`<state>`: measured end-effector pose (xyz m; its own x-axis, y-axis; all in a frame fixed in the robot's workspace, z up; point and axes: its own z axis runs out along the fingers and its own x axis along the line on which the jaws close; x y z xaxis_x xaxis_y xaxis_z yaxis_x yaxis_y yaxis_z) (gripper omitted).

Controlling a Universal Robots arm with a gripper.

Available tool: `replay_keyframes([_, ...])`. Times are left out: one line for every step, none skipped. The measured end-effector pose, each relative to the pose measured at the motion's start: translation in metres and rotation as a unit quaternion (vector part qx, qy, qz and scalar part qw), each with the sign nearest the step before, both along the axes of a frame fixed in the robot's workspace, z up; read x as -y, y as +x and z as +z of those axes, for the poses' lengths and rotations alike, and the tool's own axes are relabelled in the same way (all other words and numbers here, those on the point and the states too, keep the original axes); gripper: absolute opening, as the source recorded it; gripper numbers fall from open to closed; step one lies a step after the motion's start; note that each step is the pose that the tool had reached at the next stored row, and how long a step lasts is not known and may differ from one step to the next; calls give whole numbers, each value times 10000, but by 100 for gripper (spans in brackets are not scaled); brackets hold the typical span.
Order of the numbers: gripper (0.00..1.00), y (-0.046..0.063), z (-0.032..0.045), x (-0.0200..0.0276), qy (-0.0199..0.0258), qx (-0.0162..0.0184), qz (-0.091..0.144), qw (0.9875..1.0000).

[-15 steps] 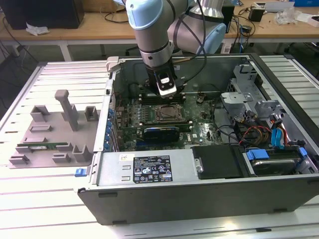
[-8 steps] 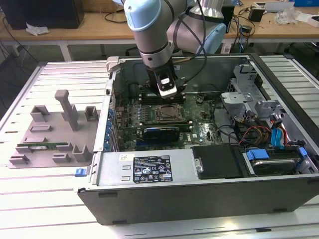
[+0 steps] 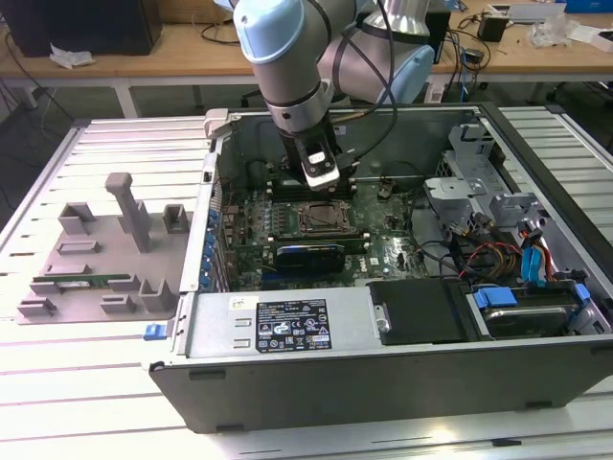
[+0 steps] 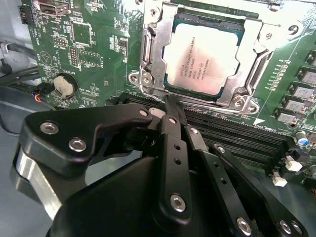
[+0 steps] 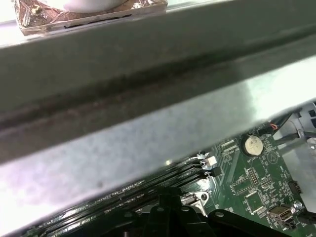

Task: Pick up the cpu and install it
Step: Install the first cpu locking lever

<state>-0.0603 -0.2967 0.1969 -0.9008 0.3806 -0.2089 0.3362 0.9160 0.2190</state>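
The cpu [image 4: 202, 59], a flat square chip with a silver-grey top, lies in the motherboard socket with the metal frame [image 4: 153, 54] around it. In the exterior view my gripper [image 3: 322, 174] hangs inside the open computer case, just behind the socket [image 3: 321, 218]. In the second wrist view the gripper [image 4: 172, 104] is shut with nothing in it. Its tips are just off the socket's edge, over the black memory slots [image 4: 237, 136]. The black fingers [image 5: 165, 217] also show in the first wrist view, below the grey case wall [image 5: 148, 113].
A grey fixture tray [image 3: 96, 259] lies at the exterior view's left and carries a green memory stick [image 3: 81, 283]. Inside the case are a black card [image 3: 311, 257], a power supply [image 3: 278, 326], a drive cage [image 3: 474, 182] and loose cables [image 3: 517, 254]. A coin battery [image 4: 64, 85] sits on the board.
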Motion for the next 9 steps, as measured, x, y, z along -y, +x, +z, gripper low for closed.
replay_keyframes([11,0,-2,1,2,3,0,10000])
replay_keyframes([11,0,-5,2,7,6,-1,10000])
replay_keyframes([11,0,-8,2,18,7,0,10000])
replay_keyframes([11,-1,-9,2,34,7,0,10000])
replay_keyframes([11,0,-11,2,45,8,0,10000])
replay_keyframes([11,0,-13,1,53,9,-1,10000])
replay_keyframes([11,1,-15,1,58,9,0,10000])
replay_keyframes([11,2,-17,1,65,10,0,10000])
replay_keyframes([11,5,-18,2,66,9,0,10000])
